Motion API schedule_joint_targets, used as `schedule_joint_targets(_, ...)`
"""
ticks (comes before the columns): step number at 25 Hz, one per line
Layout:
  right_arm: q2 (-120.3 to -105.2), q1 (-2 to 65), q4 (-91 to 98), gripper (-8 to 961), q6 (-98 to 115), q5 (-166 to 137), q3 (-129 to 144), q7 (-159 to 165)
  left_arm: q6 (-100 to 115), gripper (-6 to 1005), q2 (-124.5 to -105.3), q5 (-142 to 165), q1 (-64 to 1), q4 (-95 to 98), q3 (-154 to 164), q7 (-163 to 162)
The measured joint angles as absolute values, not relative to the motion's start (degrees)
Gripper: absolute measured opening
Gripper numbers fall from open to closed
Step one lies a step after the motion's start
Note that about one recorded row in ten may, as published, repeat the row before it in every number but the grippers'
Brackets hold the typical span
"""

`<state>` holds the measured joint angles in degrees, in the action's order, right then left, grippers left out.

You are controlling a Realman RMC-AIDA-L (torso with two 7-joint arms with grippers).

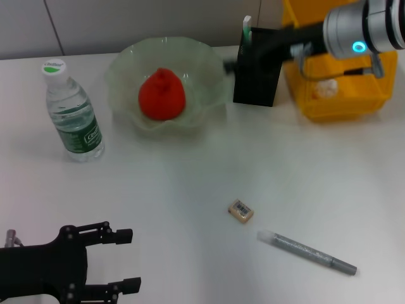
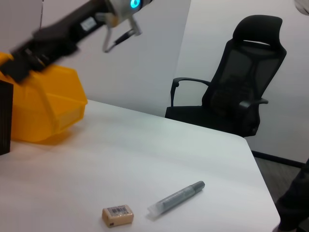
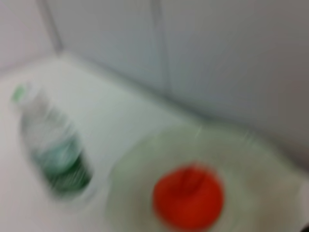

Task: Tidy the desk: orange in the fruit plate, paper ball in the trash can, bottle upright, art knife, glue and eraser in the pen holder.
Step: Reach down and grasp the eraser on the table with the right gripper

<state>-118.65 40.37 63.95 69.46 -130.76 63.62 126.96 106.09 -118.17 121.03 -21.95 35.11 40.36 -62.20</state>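
Left hand low at the near-left corner of the desk, fingers spread apart, gripping nothing. Bottle upright on the left, cap on. Next along, plate with orange resting inside. Farther right and nearer, eraser flat on the desk, just beside a grey pen lying at a slant, the two apart. Toward the back, holder standing just left of the can, a green-and-white item sticking up from its top. Right hand reached in at the holder's top, blurred; fingers partly open. Paper ball white inside the can. Office chair behind the desk in the left wrist view.
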Motion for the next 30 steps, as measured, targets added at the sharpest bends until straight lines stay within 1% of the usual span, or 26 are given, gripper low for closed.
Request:
schedule_joint_targets(1,-118.69,41.3,65.4,621,72.8,-133.7,64.4,129.9,106.1,781,-118.17,121.0,-22.0,35.1,40.4,-62.2)
schedule_joint_targets(2,-118.78,43.5,67.7,619,79.6,-138.6,66.2,135.5,106.1,781,-118.16,121.0,-22.1,35.1,40.4,-62.2)
schedule_joint_targets(4,-118.78,44.7,68.1,616,82.1,-140.1,66.9,137.6,106.1,782,-118.17,121.0,-22.4,35.1,40.4,-62.1)
schedule_joint_targets(7,-118.79,48.3,66.9,610,87.5,-142.6,68.5,142.7,106.4,782,-118.19,121.2,-22.6,35.1,40.4,-62.0)
schedule_joint_targets(11,-118.89,53.6,60.0,603,91.5,-144.6,69.9,147.7,106.6,782,-118.2,121.2,-22.7,35.1,40.4,-61.9)
schedule_joint_targets(16,-119.19,58.7,50.1,594,91.4,-145.1,72.8,151.0,106.9,781,-118.21,121.4,-23.0,35.2,40.4,-61.9)
schedule_joint_targets(20,-119.56,61.0,46.4,586,90.9,-145.1,78.0,153.3,107.1,781,-118.21,121.5,-23.2,35.3,40.4,-61.8)
schedule_joint_targets(25,-119.65,63.3,44.5,577,90.3,-145.0,87.0,157.6,107.1,781,-118.21,121.5,-23.2,35.4,40.4,-61.8)
schedule_joint_targets(30,-119.84,64.1,43.1,568,89.0,-144.8,90.0,158.9,107.1,781,-118.22,121.5,-23.2,35.1,40.4,-61.1)
